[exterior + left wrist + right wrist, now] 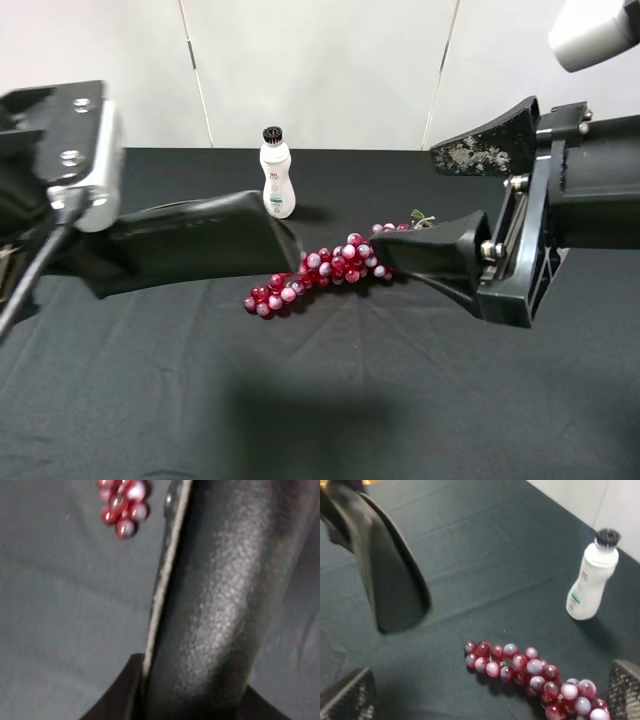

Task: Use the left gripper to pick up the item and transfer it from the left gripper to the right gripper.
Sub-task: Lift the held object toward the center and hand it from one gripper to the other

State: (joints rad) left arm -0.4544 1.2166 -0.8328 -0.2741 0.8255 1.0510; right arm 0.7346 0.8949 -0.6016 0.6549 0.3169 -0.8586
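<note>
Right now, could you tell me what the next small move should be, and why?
Probably ease the right gripper forward until its open fingers straddle the free end of the black case. The left gripper holds it aloft, and that end lies short of the open fingers.

Illegible print on the white bottle

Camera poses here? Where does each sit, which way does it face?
Exterior high: mounted high, facing the back wall across the table; shows the left gripper shut on the case and the open right gripper.
Left wrist: on the left arm, looking along the case toward the table; its fingers edge the frame.
Right wrist: on the right arm, looking down at grapes and bottle; its pads show.
Shared: case and grapes appear in all three; the bottle is missing only from the left wrist.
</note>
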